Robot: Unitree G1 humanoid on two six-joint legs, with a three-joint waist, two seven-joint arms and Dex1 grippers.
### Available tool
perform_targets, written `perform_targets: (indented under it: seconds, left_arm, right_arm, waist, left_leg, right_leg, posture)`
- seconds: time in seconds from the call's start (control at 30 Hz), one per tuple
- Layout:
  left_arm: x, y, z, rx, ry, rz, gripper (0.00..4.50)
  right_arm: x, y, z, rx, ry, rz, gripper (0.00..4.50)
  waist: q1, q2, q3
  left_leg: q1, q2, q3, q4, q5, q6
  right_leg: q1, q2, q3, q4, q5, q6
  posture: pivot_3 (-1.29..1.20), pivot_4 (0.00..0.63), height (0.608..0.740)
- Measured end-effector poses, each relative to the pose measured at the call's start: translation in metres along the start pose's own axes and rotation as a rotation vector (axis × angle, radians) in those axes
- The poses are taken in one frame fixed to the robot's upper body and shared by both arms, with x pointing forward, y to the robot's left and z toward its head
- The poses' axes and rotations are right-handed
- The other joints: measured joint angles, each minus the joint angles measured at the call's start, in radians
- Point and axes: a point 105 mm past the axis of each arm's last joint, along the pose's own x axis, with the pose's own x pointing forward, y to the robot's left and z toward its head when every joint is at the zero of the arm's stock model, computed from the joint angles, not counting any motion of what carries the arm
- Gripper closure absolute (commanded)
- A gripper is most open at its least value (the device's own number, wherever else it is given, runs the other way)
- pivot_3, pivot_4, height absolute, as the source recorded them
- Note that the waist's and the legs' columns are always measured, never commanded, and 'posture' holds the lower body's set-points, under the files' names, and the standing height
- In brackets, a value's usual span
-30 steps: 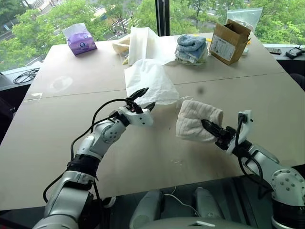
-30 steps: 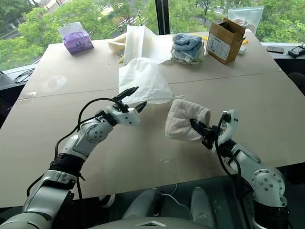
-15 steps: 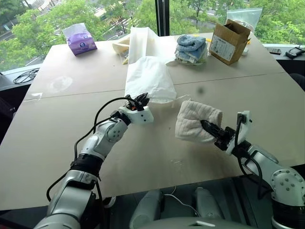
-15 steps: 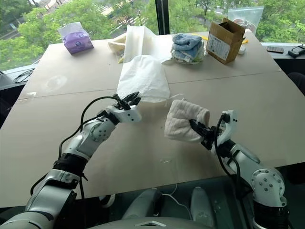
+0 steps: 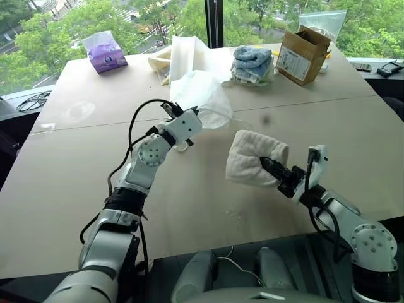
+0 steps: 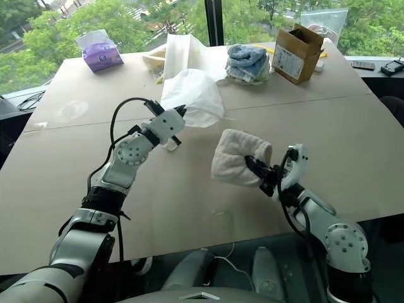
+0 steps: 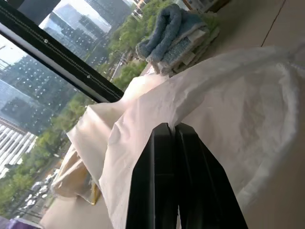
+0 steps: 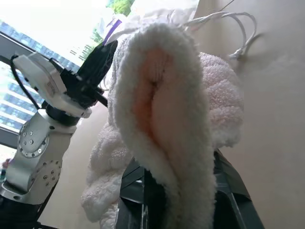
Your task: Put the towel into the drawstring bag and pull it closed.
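The drawstring bag (image 5: 203, 95), a thin white crinkly pouch, lies mid-table with its near edge raised off the surface. My left gripper (image 5: 196, 112) is shut on that edge; in the left wrist view the black fingers (image 7: 162, 162) press together on the white fabric (image 7: 228, 105). The bag's thin cords (image 8: 238, 26) trail on the table beside it. The towel (image 5: 255, 158), off-white and ribbed, hangs folded above the table to the bag's right. My right gripper (image 5: 270, 166) is shut on its lower side, and the towel (image 8: 162, 109) drapes over the fingers.
At the far edge, by the window, stand a purple tissue pack (image 5: 105, 52), long white and cream cloth sheets (image 5: 186, 53), stacked blue-and-white towels (image 5: 254, 63) and a cardboard box (image 5: 303, 53). A black device (image 5: 391, 68) lies off the table's far right corner.
My left gripper closed on the bag's near edge, rolled its wrist and lifted the edge up and away from me. The right gripper with the towel shifted slightly left.
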Motion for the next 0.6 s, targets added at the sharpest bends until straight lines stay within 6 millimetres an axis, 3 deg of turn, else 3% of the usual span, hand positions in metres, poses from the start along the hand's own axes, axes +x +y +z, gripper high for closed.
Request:
perform_targets:
  seconds: [0.1,0.23,0.47,0.6]
  left_arm:
    - [0.007,0.004,0.024,-0.328,-0.053,-0.055,4.48]
    - [0.009,0.003,0.040,-0.565,-0.060,-0.140,4.48]
    - [0.004,0.004,0.049,-0.672,-0.033,-0.222,4.48]
    - [0.002,-0.002,0.052,-0.697,-0.033,-0.283,4.48]
  right_arm:
    - [0.013,0.019,0.001,-0.015,0.004,0.074,4.50]
    - [0.027,0.028,0.004,-0.011,-0.007,0.100,4.50]
    - [0.048,0.028,0.028,0.073,-0.145,0.090,4.50]
    - [0.058,0.020,0.028,0.095,-0.143,0.049,4.50]
  waist:
    - [-0.012,0.000,0.000]
    - [-0.023,0.000,0.000]
    - [-0.025,0.000,0.000]
    - [-0.026,0.000,0.000]
  left_leg:
    - [-0.005,0.000,-0.001,0.005,0.000,0.000]
    - [-0.011,0.000,-0.001,0.011,0.000,0.000]
    - [-0.010,0.000,-0.001,0.012,0.002,-0.003]
    - [-0.010,-0.001,-0.001,0.011,0.002,-0.003]
  right_leg:
    - [-0.003,0.000,-0.001,0.003,0.000,0.000]
    - [-0.009,0.001,0.000,0.009,0.000,0.000]
    - [-0.010,0.002,0.001,0.013,0.000,0.000]
    - [-0.010,0.001,0.002,0.013,0.000,0.000]
  posture:
    - [0.00,0.150,0.740]
    - [0.00,0.150,0.740]
    - [0.00,0.150,0.740]
    - [0.00,0.150,0.740]
